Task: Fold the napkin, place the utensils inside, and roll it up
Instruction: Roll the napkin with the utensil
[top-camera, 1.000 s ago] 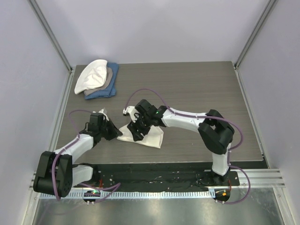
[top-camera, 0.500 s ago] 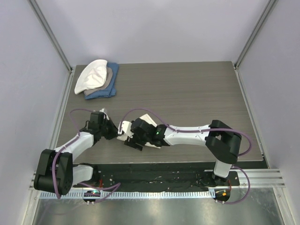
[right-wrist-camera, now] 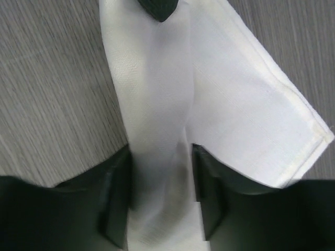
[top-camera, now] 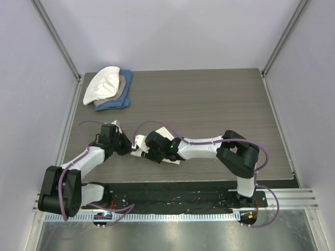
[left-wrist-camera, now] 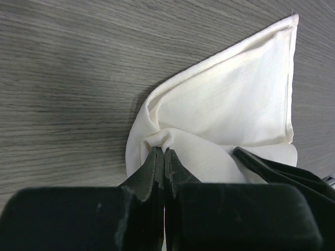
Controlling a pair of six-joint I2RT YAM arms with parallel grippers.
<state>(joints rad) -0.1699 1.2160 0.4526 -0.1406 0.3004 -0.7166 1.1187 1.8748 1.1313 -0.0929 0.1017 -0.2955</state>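
Napkin: one; left gripper seemingly holding, right one closing.

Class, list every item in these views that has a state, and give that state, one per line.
napkin: folded, bunched, gripped by the left pincer only
left pincer: shut on a napkin fold
right pincer: closing around a band of napkin
stacked cloths: folded, piled, untouched
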